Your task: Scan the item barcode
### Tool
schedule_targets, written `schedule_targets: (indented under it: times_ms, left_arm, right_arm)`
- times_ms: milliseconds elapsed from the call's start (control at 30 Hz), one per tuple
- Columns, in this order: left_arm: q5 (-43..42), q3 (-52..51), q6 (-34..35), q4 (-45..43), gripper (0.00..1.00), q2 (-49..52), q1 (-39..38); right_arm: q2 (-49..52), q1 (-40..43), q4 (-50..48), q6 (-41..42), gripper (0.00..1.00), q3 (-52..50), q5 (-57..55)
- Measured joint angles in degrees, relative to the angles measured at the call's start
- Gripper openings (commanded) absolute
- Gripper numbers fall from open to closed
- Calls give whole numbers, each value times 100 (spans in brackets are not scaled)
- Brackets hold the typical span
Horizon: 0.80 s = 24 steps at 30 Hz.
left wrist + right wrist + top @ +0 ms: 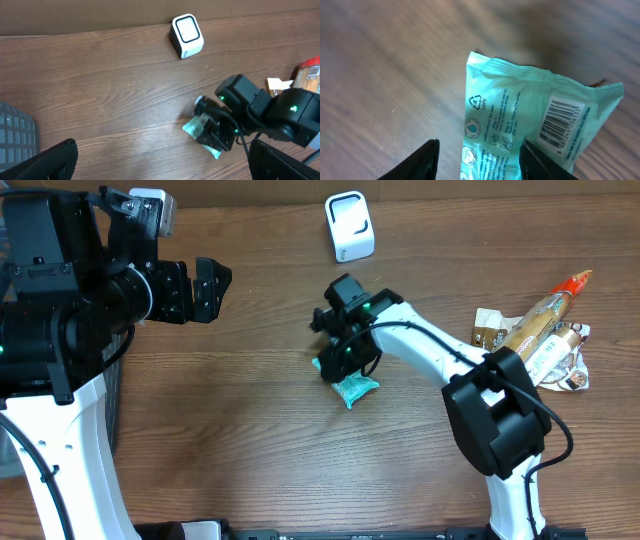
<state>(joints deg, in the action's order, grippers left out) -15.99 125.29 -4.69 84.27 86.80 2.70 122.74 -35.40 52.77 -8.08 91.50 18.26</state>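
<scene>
Right arm is stretched out to mid-counter, right fingers [420, 162] pointing down over the teal packet [505, 100]. They stand apart. In the right wrist view the packet lies flat on the counter [250, 440] with one end between them. One finger has a clear gap to the packet's edge. The other overlaps the packet in the picture; can't tell if it actually touches. It doesn't look clamped.

The packet's printed side is up. The barcode [560, 122] sits near its far end, outside the fingers and fully readable, beside a block of small print and a recycling mark.

From overhead, the packet [356, 389] pokes out just below the right arm's wrist, roughly centre of the counter.

The white scanner [350, 226] stands at the back edge, well apart from the packet. Left wrist view shows the same: scanner [187, 35] up top, packet [196, 125] lower down under the right arm's black head.

Left arm is parked off to the left side. Left fingers [55, 160] are wide apart and hold nothing, nowhere near the packet.

On the right there is a pile [540, 345] of other goods, including a bottle [545, 310] with an orange cap, well apart from the packet.
</scene>
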Motion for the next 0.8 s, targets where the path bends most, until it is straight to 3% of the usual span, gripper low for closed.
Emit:
schedule_targets:
  times_ms: [67, 100, 233, 367, 400, 433, 467, 567, 700, 733, 800]
  left_arm:
    - [0, 0, 0, 0, 100, 0, 0]
    - [0, 0, 0, 0, 100, 0, 0]
    - [0, 0, 0, 0, 100, 0, 0]
    - [0, 0, 0, 0, 100, 0, 0]
    - [0, 0, 0, 0, 100, 0, 0]
    - [0, 0, 0, 0, 100, 0, 0]
    - [0, 0, 0, 0, 100, 0, 0]
    - [0, 0, 0, 0, 99, 0, 0]
    - [0, 0, 0, 0, 100, 0, 0]
    - [0, 0, 0, 0, 100, 0, 0]
    - [0, 0, 0, 0, 100, 0, 0]
  right_arm:
    - [0, -153, 48, -208, 59, 0, 74]
    - [0, -227, 76, -205, 68, 11, 107]
    - [0, -376, 280, 343, 69, 181, 219]
    - [-245, -223, 509, 1543, 79, 258, -13]
    - [-391, -160, 671, 1974, 84, 258, -181]
    - [-560, -94, 855, 2393, 98, 258, -350]
    - [-737, -28, 1058, 2789, 100, 267, -511]
    - [-1202, 160, 1639, 3768, 100, 323, -960]
    - [-1375, 212, 1735, 4463, 100, 157, -1117]
    - [-1368, 190, 1628, 4577, 98, -26, -1075]
    - [-1362, 151, 1366, 4680, 86, -356, -940]
